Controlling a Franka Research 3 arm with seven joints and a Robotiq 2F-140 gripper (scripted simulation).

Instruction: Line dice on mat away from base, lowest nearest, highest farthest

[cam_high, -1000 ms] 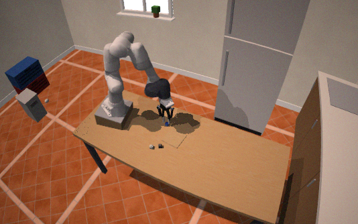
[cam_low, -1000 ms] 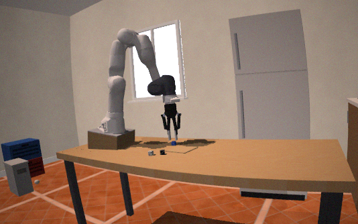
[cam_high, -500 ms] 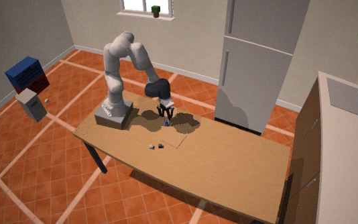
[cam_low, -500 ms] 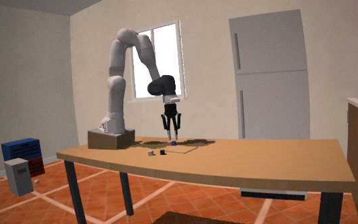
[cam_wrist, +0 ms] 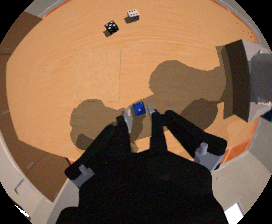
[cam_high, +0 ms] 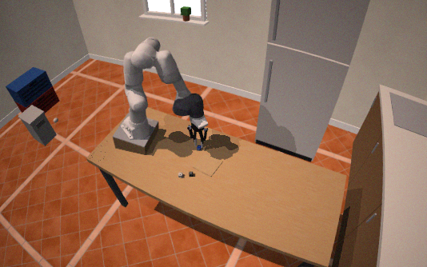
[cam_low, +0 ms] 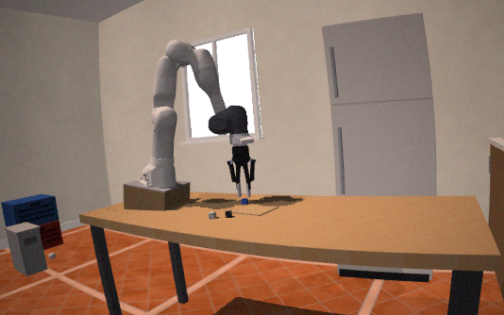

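A blue die (cam_high: 198,148) lies in the arm's shadow at the end of the thin tan mat (cam_high: 208,163) nearest the base. It also shows in the exterior view (cam_low: 244,201) and the wrist view (cam_wrist: 139,108). My gripper (cam_high: 199,144) points straight down over it. The fingers are partly open, with their tips (cam_wrist: 140,117) just above and on either side of the die, and they do not squeeze it. A white die (cam_high: 181,175) and a black die (cam_high: 192,173) lie side by side on the bare table, just off the mat's left edge.
The robot base (cam_high: 136,137) stands on the table's left end. A fridge (cam_high: 309,72) is behind the table and a counter (cam_high: 413,168) is to the right. Blue and red crates (cam_high: 33,89) and a grey box (cam_high: 37,125) stand on the floor off to the left.
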